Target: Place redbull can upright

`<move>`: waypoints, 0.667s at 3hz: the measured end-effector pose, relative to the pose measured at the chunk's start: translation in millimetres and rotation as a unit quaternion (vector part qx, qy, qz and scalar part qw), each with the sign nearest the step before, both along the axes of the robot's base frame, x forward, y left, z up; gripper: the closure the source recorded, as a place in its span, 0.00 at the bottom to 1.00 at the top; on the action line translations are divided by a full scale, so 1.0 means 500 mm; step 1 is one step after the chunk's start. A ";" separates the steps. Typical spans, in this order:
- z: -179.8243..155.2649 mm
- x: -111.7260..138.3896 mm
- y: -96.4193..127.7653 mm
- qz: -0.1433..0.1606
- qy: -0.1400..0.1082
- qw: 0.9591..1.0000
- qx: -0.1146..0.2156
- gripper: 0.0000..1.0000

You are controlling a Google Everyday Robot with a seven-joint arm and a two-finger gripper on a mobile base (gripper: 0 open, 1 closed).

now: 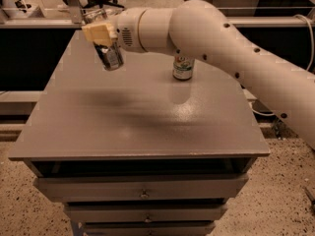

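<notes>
Pincer (104, 39): at the end of the arm, up over the far left part of the counter; cream-coloured fingers (97, 32) clamped on the upper end of the redbull can.
Redbull can (111, 58): slim silvery aluminium can with dark bluish patches; gripped by the pincer, lifted clear of the counter, tilted with its lower end pointing down and a little to the right.
Counter (142, 132): flat grey top of a drawer cabinet; soft dark shadow lying beneath the arm and the tilted can.
Green-and-white can (183, 68): wider metal can, upright on the counter's far side, right of centre; top hidden behind the arm; well apart from the redbull can.
Arm (221, 48): thick, rounded, white, reaching in from the right edge across the far half of the counter.
Drawers (142, 188): grey fronts stacked below the counter, small knobs at centre.
</notes>
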State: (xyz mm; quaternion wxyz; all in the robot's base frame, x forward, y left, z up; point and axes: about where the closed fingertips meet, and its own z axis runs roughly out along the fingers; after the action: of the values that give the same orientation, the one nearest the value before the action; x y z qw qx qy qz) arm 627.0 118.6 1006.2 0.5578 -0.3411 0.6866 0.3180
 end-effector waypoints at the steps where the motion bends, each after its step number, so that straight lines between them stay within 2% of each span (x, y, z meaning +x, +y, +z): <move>1: 0.010 -0.005 0.022 0.009 -0.009 0.999 0.045 1.00; 2: 0.015 -0.030 0.056 0.014 -0.044 0.994 0.095 1.00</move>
State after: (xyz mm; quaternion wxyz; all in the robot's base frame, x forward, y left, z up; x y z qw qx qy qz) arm 612.1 146.6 1013.6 0.6131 -0.3095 0.6233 0.3740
